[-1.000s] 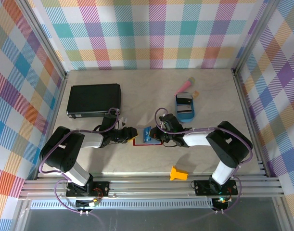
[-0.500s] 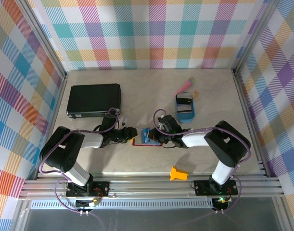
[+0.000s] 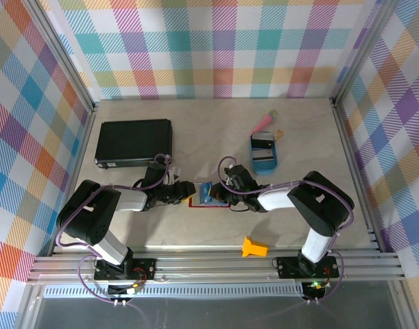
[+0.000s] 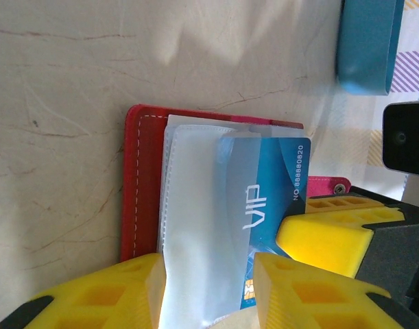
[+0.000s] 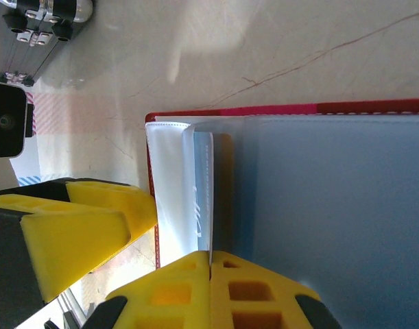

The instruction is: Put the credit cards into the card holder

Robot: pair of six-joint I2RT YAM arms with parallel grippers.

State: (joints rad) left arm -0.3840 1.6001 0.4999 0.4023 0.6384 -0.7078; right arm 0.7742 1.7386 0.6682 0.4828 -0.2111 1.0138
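Two arms, same build. Left arm (image 3: 130,199) and right arm (image 3: 281,199): pale grey-white shells, black joints. Lilac cables (image 3: 64,221) loop along both. Black bases (image 3: 137,269); small green light (image 3: 313,284) at the right one. Left gripper (image 4: 209,295) and right gripper (image 5: 210,271): black bodies, yellow moulded fingers (image 4: 103,295) with rectangular pockets.

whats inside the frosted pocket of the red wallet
A blue VIP card sits partly inside the pocket of the card holder, its end sticking out, pinched by the right gripper. Anything beneath it is covered.
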